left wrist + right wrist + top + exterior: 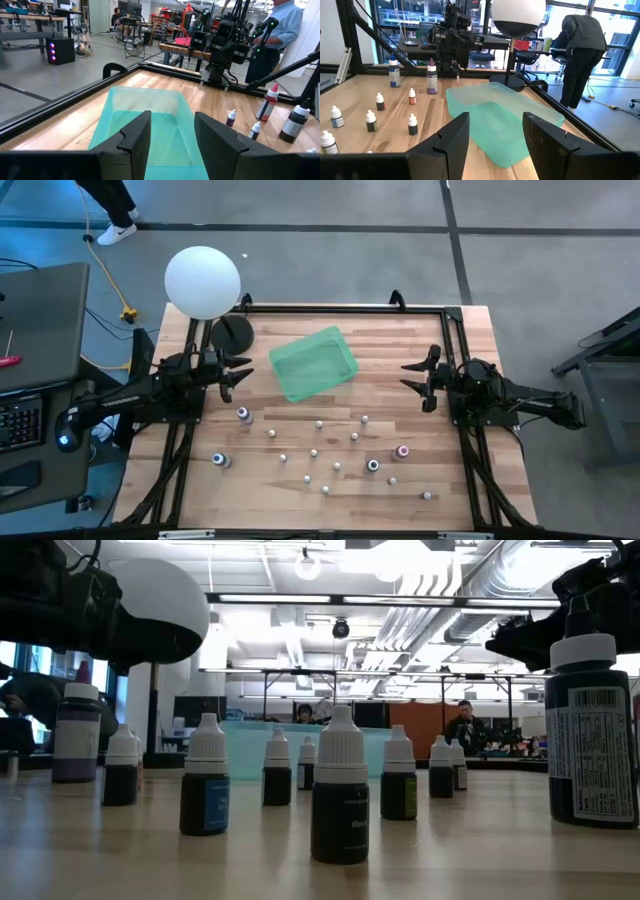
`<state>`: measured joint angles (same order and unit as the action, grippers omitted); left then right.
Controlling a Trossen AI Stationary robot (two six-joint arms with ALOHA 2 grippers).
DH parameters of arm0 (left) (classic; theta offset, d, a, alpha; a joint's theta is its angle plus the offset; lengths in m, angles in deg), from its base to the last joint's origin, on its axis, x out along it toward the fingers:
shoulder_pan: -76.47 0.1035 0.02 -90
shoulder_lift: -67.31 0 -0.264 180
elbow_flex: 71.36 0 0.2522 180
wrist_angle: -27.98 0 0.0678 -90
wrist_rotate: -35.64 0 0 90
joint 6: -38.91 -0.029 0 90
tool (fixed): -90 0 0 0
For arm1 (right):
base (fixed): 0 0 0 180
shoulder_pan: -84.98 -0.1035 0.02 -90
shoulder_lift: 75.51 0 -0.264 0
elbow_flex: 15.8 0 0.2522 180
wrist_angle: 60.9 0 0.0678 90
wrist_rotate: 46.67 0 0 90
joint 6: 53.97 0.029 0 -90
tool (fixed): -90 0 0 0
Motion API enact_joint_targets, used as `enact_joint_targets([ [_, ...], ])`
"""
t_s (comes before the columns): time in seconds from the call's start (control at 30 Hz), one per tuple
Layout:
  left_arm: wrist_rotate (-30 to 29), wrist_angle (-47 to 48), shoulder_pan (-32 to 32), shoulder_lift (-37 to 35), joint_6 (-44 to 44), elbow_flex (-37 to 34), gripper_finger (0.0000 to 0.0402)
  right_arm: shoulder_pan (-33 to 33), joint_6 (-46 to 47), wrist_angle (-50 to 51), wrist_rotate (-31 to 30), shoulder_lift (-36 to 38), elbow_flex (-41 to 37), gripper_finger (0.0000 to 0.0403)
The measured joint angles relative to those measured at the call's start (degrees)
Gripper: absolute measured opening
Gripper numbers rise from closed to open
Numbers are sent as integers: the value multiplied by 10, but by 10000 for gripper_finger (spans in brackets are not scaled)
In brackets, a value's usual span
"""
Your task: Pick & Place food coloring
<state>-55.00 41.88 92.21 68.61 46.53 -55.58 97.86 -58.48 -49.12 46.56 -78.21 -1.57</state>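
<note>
The little food coloring bottles (319, 451) stand scattered over the near half of the wooden table (470, 350), none of them inside the green tray (314, 363) as far as I can tell from above. The left gripper (238, 371) hangs just left of the tray, fingers spread and empty. The right gripper (413, 378) faces it from the tray's other side, also open with nothing held. A white ball lamp (203, 281) stands behind the left arm.
</note>
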Motion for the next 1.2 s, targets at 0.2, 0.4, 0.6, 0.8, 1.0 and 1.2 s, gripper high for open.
enact_joint_targets([
  [0.2, 0, 0, 0, 0, 0, 0, 150, 0, 0, 0, 0, 0, 0, 177],
  [0.4, 2, -6, 0, 0, 17, 0, 150, 0, 0, 0, 0, 0, 0, 177],
  [0.6, -2, 1, 0, 0, 62, 0, 150, 0, 0, 0, 0, 0, 0, 177],
  [0.8, -4, -18, 0, 0, 124, 0, 149, 0, 14, -20, 1, 0, 0, 177],
  [1.0, 1, -18, 0, 0, 182, 0, 150, 0, 12, -98, -12, 0, 0, 177],
  [1.2, 17, -42, 0, 0, 181, 0, 149, -1, 83, -140, 67, 0, 0, 177],
])
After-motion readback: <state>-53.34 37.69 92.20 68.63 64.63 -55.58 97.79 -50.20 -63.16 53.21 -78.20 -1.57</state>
